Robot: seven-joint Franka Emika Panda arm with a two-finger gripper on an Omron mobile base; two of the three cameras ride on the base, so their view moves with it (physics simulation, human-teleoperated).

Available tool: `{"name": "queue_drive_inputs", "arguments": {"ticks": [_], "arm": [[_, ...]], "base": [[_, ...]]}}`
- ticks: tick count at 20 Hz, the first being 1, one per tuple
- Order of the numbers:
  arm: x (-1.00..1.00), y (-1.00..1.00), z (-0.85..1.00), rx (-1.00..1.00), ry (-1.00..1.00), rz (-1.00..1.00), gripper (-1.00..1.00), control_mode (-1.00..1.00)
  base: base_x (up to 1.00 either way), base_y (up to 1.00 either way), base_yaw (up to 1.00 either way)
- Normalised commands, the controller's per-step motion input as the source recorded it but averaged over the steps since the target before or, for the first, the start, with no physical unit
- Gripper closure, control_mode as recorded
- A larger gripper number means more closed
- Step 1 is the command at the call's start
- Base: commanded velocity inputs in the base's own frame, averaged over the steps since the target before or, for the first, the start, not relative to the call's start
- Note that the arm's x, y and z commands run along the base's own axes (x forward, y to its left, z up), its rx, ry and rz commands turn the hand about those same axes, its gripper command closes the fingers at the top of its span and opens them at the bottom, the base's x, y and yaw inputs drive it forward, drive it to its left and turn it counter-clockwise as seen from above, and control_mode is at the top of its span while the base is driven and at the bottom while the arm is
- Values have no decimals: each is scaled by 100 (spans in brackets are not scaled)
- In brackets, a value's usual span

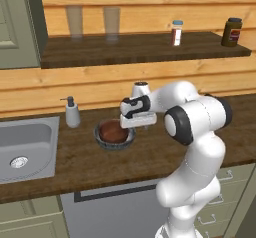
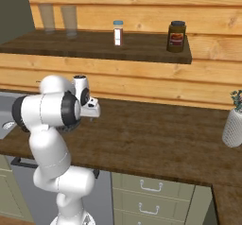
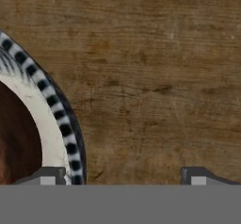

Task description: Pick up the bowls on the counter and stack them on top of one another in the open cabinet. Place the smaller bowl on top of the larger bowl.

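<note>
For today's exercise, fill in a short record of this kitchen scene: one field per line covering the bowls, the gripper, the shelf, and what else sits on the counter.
bowls: smaller bowl nested inside larger bowl, both on the counter, not in the cabinet
gripper: gripper open, low over the larger bowl's right rim, one finger inside the rim, the other outside, holding nothing
open cabinet: shelf holds two glasses, a spice shaker, a dark jar
counter extras: soap dispenser, sink, white vase

The little reddish-brown bowl (image 1: 113, 131) sat inside the big grey-blue ribbed bowl (image 1: 101, 140). Both rested upright on the dark wood counter (image 1: 80, 162), near the sink. The open cabinet (image 1: 130, 49) was higher up.
</note>
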Motion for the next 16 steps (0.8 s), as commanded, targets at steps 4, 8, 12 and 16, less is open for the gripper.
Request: {"name": "queue_drive_inputs", "arguments": {"ticks": [4, 8, 12, 16], "arm": [[-49, 11, -18, 0, -4, 3, -100, -100], [-4, 21, 0, 0, -1, 0, -100, -100], [-1, 6, -68, 0, 0, 0, -100, -100], [-21, 7, -100, 0, 0, 0, -100, -100]], "base": [[0, 0, 0], [0, 0, 0], [0, 0, 0], [0, 0, 0]]}}
